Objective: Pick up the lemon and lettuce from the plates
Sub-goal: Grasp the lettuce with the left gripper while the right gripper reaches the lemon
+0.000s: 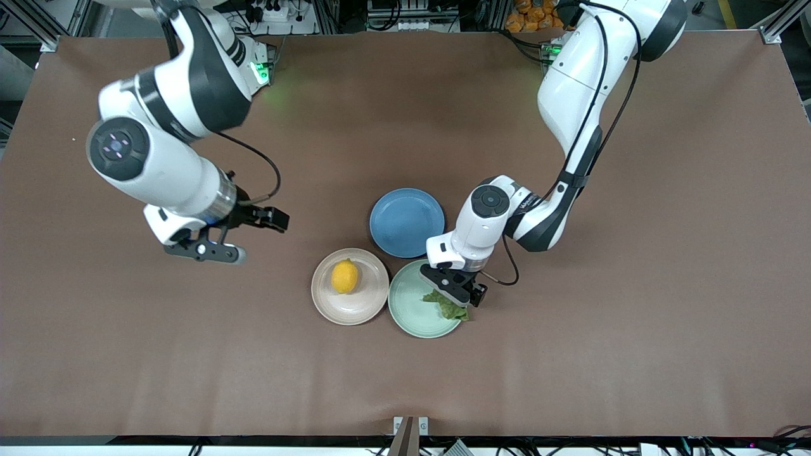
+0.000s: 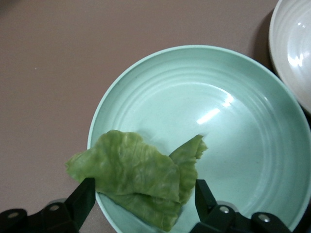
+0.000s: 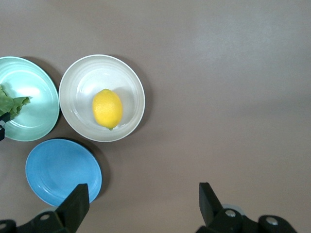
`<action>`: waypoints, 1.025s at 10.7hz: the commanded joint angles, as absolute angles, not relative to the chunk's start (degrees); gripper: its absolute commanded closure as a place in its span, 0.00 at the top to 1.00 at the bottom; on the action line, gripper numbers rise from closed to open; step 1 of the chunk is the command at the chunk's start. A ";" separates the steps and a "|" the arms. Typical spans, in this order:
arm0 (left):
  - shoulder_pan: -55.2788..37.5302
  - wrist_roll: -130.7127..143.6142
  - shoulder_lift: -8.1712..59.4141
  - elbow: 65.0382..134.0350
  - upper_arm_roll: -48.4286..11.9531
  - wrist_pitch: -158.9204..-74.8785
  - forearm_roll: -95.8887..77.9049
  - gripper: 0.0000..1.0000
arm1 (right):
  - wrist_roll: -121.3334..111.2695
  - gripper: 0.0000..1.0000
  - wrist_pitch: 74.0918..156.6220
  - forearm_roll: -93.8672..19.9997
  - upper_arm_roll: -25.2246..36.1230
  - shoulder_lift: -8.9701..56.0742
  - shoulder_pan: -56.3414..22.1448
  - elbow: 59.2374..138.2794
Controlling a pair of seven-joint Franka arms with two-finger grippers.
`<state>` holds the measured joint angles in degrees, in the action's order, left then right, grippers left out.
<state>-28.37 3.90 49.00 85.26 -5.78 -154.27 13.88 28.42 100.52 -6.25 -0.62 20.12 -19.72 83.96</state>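
Note:
The lemon (image 1: 344, 277) lies on the beige-pink plate (image 1: 370, 301); it also shows in the right wrist view (image 3: 107, 108). The lettuce (image 1: 448, 306) lies on the mint green plate (image 1: 408, 310), over its rim toward the left arm's end. My left gripper (image 1: 461, 296) is open, low over the lettuce (image 2: 141, 177), its fingers (image 2: 83, 199) on either side of the leaf without touching it. My right gripper (image 1: 244, 235) is open and empty, up over bare table toward the right arm's end, apart from the plates.
An empty blue plate (image 1: 407, 222) sits farther from the front camera than the two plates, touching neither arm. The brown table top (image 1: 190, 354) surrounds the plates.

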 commanded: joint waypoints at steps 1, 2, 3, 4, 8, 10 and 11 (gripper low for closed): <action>-28.48 3.78 50.10 83.94 -5.27 -155.21 15.38 0.82 | 30.06 1.00 104.40 -7.64 -1.14 23.45 -20.82 83.50; -28.65 3.95 50.10 83.94 -4.75 -156.69 15.38 0.82 | 31.71 1.00 106.59 -7.56 -1.14 25.47 -21.79 83.41; -28.57 3.96 49.92 83.94 -4.66 -157.14 15.29 0.82 | 34.86 1.00 109.48 -7.47 -1.14 27.23 -22.67 83.50; -28.04 3.96 49.49 83.85 -4.66 -157.15 15.12 0.82 | 36.11 1.00 111.51 -7.30 -1.14 28.73 -23.63 83.50; -26.54 3.96 49.66 83.15 -4.57 -157.76 14.85 0.82 | 38.75 1.00 118.55 -6.59 -1.05 34.09 -26.01 83.67; -26.63 3.96 49.83 83.06 -4.57 -158.55 14.85 0.82 | 38.94 1.00 121.89 -5.55 -1.05 36.64 -26.45 83.76; -26.54 3.96 50.27 83.06 -4.57 -159.08 14.85 0.76 | 39.02 1.00 123.30 -5.36 -1.05 37.52 -26.46 83.76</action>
<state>-26.45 3.90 49.34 83.83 -4.66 -157.55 13.92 37.60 120.47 -6.56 -1.16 35.19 -26.13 84.42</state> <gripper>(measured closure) 0.176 0.000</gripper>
